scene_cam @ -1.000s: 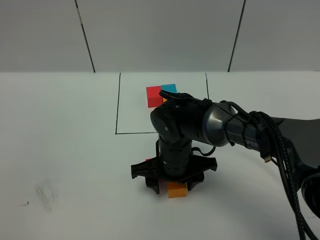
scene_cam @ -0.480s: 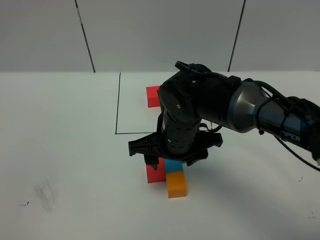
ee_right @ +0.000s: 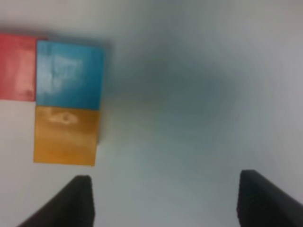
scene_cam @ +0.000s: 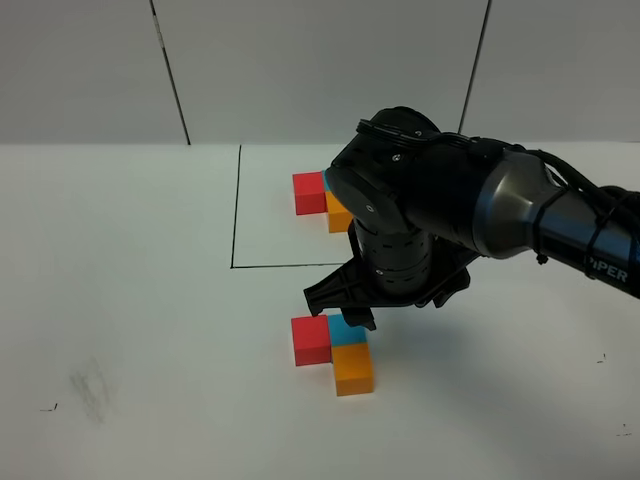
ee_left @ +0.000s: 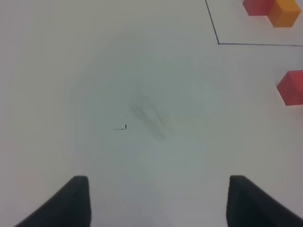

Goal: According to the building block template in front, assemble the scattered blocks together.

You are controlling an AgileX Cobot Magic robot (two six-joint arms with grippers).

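The scattered blocks lie joined in an L on the white table: red, blue and orange. They also show in the right wrist view as red, blue and orange. The template sits inside the black drawn rectangle; its red cube and orange cube show, and its blue cube is mostly hidden by the arm. My right gripper hovers just above and to the right of the joined blocks, open and empty. My left gripper is open and empty over bare table.
The left wrist view shows the loose red cube, the template's red and orange cubes, and a faint smudge on the table. The right arm spans the table's right side.
My right gripper has risen and moved right and back off the blocks, uncovering the red, blue and orange L. The blocks stay put. The template's blue cube is now covered by the arm.
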